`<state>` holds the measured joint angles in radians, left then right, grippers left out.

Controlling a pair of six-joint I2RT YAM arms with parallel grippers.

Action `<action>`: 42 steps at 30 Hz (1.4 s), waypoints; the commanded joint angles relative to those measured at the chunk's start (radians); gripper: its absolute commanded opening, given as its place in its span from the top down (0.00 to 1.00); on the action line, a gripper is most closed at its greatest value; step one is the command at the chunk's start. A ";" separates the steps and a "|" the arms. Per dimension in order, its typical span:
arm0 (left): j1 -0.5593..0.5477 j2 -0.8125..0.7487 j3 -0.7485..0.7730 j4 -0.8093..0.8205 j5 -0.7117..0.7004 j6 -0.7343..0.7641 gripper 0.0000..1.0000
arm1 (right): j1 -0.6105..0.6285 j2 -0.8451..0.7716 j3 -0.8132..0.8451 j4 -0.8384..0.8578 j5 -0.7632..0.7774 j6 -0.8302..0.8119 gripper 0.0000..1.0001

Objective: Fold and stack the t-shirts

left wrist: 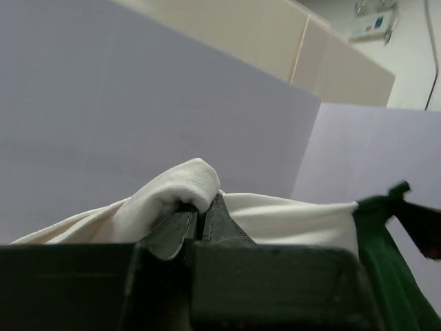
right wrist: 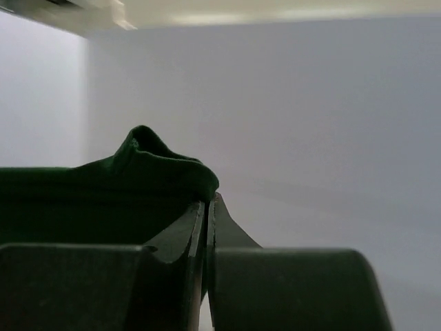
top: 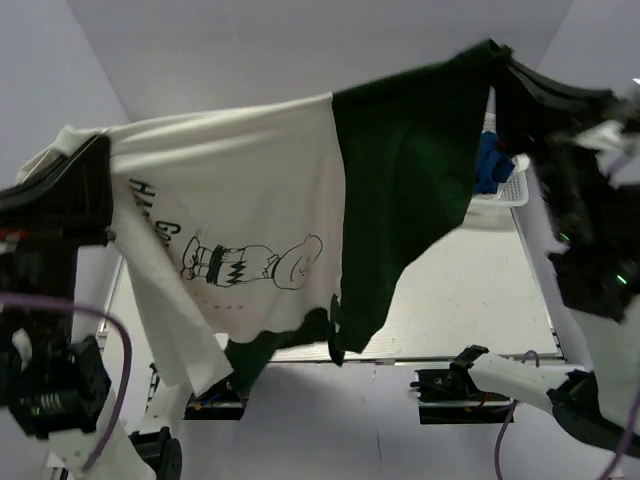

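One garment is held aloft over the table [top: 470, 290]: white cartoon t-shirt [top: 240, 190] clamped in left gripper [left wrist: 201, 207], its dark green part clamped in right gripper [right wrist: 207, 200]; laying flat is judged next.

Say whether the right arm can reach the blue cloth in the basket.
Probably not: its fingers are shut on the dark green part of the raised t-shirt, so they are not free for the blue cloth.
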<state>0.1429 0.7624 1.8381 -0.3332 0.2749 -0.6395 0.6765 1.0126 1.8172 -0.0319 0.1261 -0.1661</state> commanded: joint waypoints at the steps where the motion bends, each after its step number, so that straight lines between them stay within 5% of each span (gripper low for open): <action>1: 0.021 0.141 -0.087 -0.009 -0.120 0.024 1.00 | -0.043 0.180 -0.027 0.164 0.528 -0.209 1.00; 4: 0.021 0.219 -0.239 0.026 -0.071 -0.005 1.00 | -0.061 0.347 -0.100 0.291 0.702 -0.262 1.00; 9: 0.001 0.360 -0.552 0.092 -0.117 -0.043 1.00 | -0.215 0.642 -0.150 0.143 0.586 -0.020 1.00; 11: 0.001 0.473 -0.689 0.114 -0.117 -0.034 0.81 | -0.271 0.752 -0.156 0.090 0.537 0.081 1.00; 12: 0.001 0.520 -0.736 0.114 -0.100 -0.017 0.41 | -0.291 0.835 -0.125 -0.015 0.464 0.115 1.00; 13: 0.001 0.623 -0.737 0.087 -0.091 -0.017 0.18 | -0.308 0.915 -0.087 -0.045 0.440 0.160 1.00; 14: 0.001 0.624 -0.737 0.086 -0.082 -0.005 0.18 | -0.308 0.916 -0.087 -0.068 0.416 0.192 0.98; 16: 0.001 0.764 -0.679 0.005 -0.066 0.017 0.05 | -0.325 1.047 0.008 -0.161 0.377 0.201 0.55; 17: -0.008 0.797 -0.660 -0.018 -0.057 0.030 0.00 | -0.325 1.072 0.071 -0.195 0.359 0.214 0.17; 18: -0.008 0.820 -0.648 -0.051 -0.057 0.031 0.00 | -0.319 1.105 0.089 -0.250 0.359 0.209 0.10; 22: -0.031 0.847 -0.677 -0.053 -0.088 0.041 0.00 | -0.284 1.020 -0.065 -0.214 0.346 0.188 0.10; 27: -0.072 0.813 -0.732 -0.062 -0.101 0.052 0.00 | -0.238 0.838 -0.268 -0.161 0.100 0.223 0.10; 36: -0.184 0.827 -0.734 -0.243 -0.365 -0.003 0.03 | -0.098 0.741 -0.504 -0.200 -0.212 0.439 0.10; 42: -0.250 0.792 -0.778 -0.313 -0.430 -0.028 0.04 | 0.006 0.693 -0.634 -0.223 -0.272 0.522 0.10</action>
<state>-0.0784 1.6142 1.0821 -0.5926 -0.0669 -0.6388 0.6437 1.7531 1.2427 -0.2363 -0.0654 0.2802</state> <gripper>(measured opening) 0.961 0.901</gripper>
